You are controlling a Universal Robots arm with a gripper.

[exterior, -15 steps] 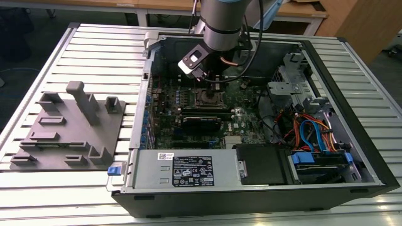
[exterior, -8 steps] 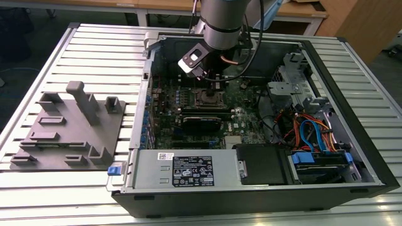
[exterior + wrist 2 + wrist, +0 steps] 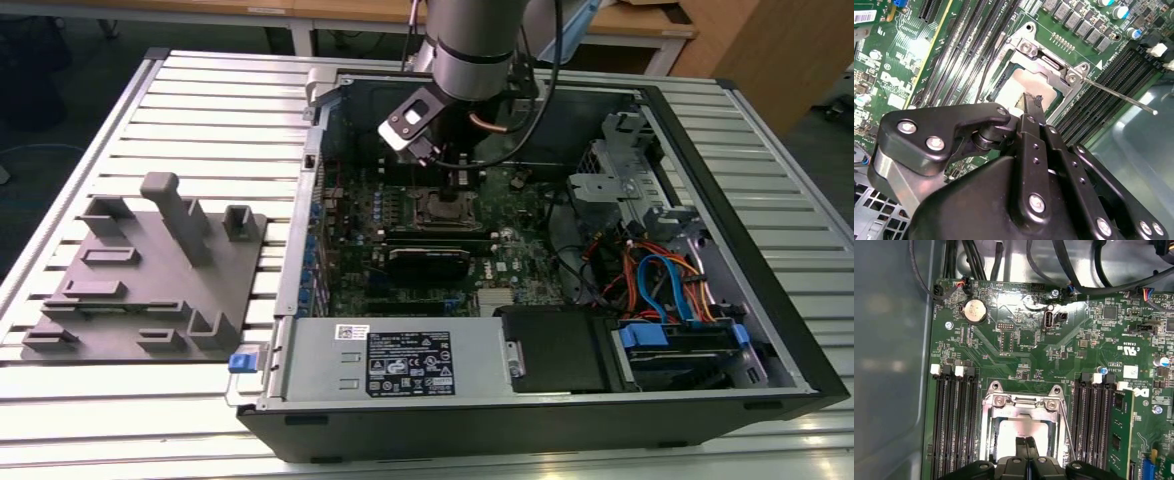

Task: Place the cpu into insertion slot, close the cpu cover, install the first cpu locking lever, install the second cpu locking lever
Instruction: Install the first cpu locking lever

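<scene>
Exterior view: a silver slatted metal bench point(image 3: 200, 90) carries an open black desktop computer case point(image 3: 747, 200), with a grey moulded fixture plate point(image 3: 147, 290) lying on the exterior view's left. A grey robot arm point(image 3: 467, 40) reaches down into the case. Its black gripper point(image 3: 451, 168) hangs just above the insertion slot point(image 3: 418, 208), a square socket ringed by thin metal on the green circuit board point(image 3: 400, 250).

Second wrist view: the gripper point(image 3: 1031, 101) has its two slim black fingers point(image 3: 1035, 112) pressed together, with nothing between them. Their tips point straight at the cpu point(image 3: 1014, 85), a flat square chip with a pale silver top that sits in the slot. Whether the tips touch it cannot be told. The cpu cover point(image 3: 1054, 65), a thin silvery frame plate with a square window, appears to lie down around the chip. A thin metal locking lever point(image 3: 1119, 97) runs from one corner of the cover, its long axis slanting out over the long black memory slots point(image 3: 1099, 85) towards the case wall, to one side of the fingertips.

First wrist view: the closed fingertips point(image 3: 1022, 445) sit over the middle of the chip point(image 3: 1011, 432), seen through the cover's point(image 3: 1021, 402) window. The lever point(image 3: 1069, 435) runs aslant between the socket and the neighbouring memory slots, close beside the fingers.
</scene>
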